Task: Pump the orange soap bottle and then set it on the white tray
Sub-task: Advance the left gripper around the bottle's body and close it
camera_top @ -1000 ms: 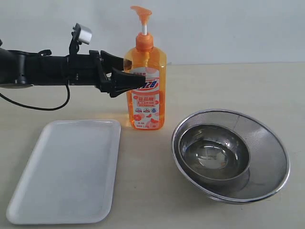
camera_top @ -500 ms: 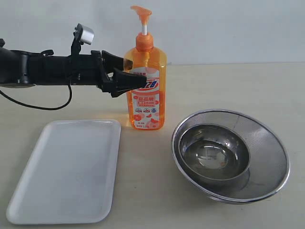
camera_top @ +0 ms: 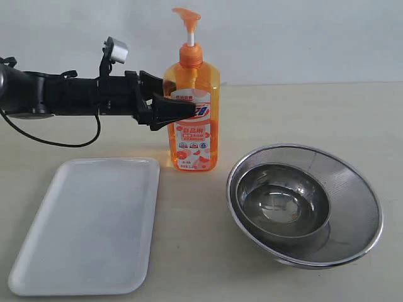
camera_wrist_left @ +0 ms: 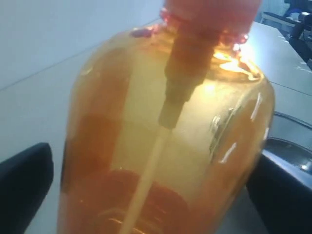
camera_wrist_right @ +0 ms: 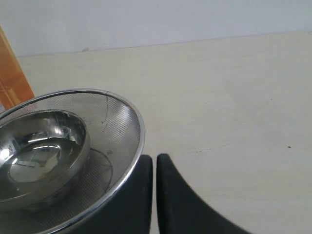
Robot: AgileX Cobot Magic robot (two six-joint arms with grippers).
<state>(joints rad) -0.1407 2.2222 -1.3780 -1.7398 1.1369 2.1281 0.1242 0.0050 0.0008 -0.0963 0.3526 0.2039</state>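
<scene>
The orange soap bottle (camera_top: 192, 119) stands upright on the table, its pump head (camera_top: 187, 17) raised on the white stem. My left gripper (camera_top: 179, 94) reaches in from the left, open, with one black finger in front of the bottle's upper body and the other behind it. The bottle (camera_wrist_left: 165, 126) fills the left wrist view, between the two fingers (camera_wrist_left: 27, 187) at the frame's sides. The white tray (camera_top: 88, 226) lies flat at the front left, apart from the bottle. My right gripper (camera_wrist_right: 154, 158) is shut on nothing, over bare table beside the mesh bowl; it does not show in the exterior view.
A round steel mesh bowl (camera_top: 356, 189) with a smaller steel bowl (camera_top: 280, 201) inside it sits to the right of the bottle. The mesh bowl's rim (camera_wrist_right: 131, 117) lies close to my right fingers. A black cable (camera_top: 56, 139) trails from the left arm.
My left arm has slid a little to the right, so its open fingers reach further around the bottle. The bottle, tray and bowls have not moved.
</scene>
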